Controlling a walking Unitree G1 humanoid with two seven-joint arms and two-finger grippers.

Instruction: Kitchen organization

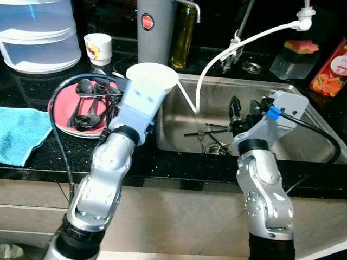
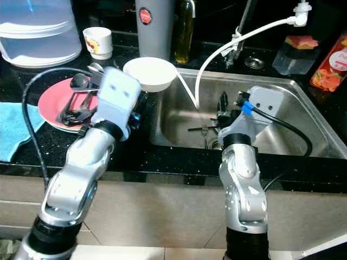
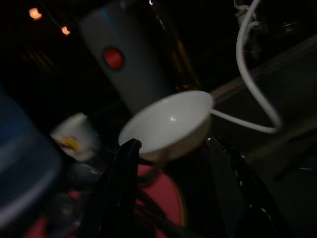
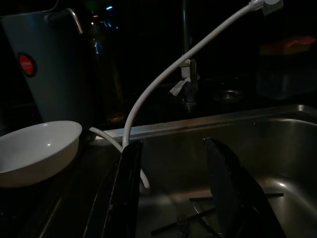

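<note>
Across the black countertop [image 1: 32,97] a steel sink [image 1: 303,135] was sunk at the right, with dark utensils [image 1: 209,135] lying loose on its bottom near the drain. Over it curved a white hose [image 1: 217,54], running from the upper right down into the basin. Behind the sink's left corner stood a grey flask [image 1: 154,30] with a red badge, an oil bottle [image 1: 184,35] just beside it. To the left lay a blue cloth [image 1: 19,132] and a pink plate [image 2: 51,103] heaped with dark cutlery [image 1: 87,105], a small printed cup [image 1: 98,47] behind it.

A white bowl [image 2: 150,73] sat on the counter at the sink's left rim, between plate and basin. The left gripper [image 3: 176,163] hung just short of it, fingers [image 3: 121,188] spread wide and holding nothing (the bowl's near wall showed between them, though contact could not be judged). The right gripper [image 4: 173,163] hovered over the sink, its fingers likewise parted and empty.
</note>
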